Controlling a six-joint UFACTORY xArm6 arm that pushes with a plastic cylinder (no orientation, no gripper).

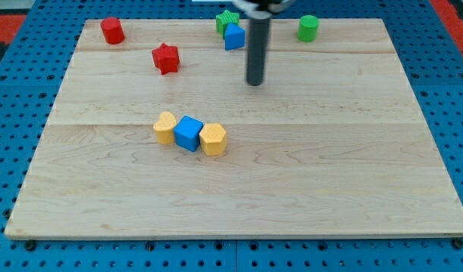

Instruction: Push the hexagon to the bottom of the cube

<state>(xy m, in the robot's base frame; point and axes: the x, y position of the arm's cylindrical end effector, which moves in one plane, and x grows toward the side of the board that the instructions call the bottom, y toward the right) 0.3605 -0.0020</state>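
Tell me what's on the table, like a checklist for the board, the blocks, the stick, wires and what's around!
Surface: wooden board, flat, pale planks.
Job's things: yellow hexagon touching the blue cube on the cube's right side, not below it.
Clutter: yellow heart touching the cube's left; red star; red cylinder; green star with a blue block against it; green cylinder.
Grippers: none; my tip is apart from all blocks, above and right of the hexagon in the view.
Cables: nothing seen.
Surroundings: blue pegboard around the board.

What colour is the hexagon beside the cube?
Yellow hexagon, touching the blue cube, camera view.
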